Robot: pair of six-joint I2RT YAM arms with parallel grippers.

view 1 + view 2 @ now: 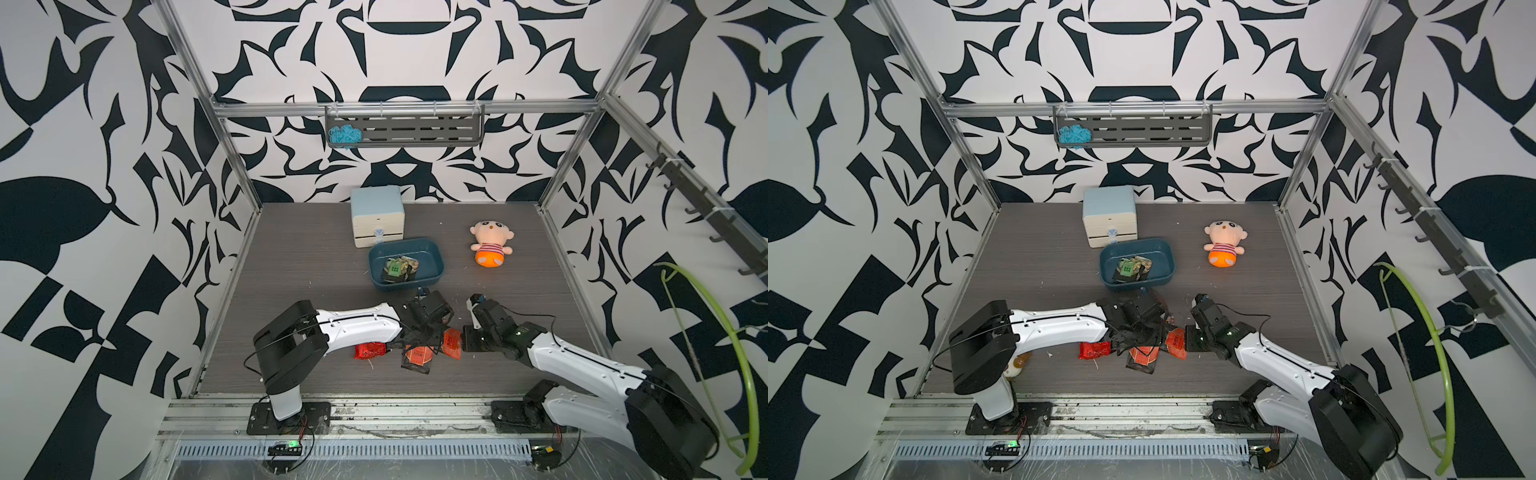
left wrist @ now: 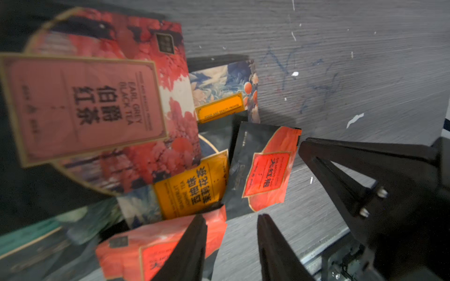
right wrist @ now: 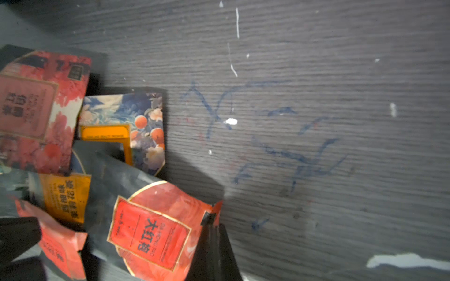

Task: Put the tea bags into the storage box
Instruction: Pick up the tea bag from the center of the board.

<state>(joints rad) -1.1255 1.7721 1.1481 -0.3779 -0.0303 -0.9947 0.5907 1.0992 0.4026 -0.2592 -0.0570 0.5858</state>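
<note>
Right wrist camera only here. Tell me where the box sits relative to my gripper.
Observer: The box sits farther out from the robot than the right gripper, slightly to its left.
Operator: Report what's in it.
Observer: A small pile of bags lies inside, with a green-label bag on top.
Operator: Now describe the left gripper.
Observer: The left gripper has its jaws apart with a red bag's corner between them, next to the red-label bag your jaws pinch by a corner.
</note>
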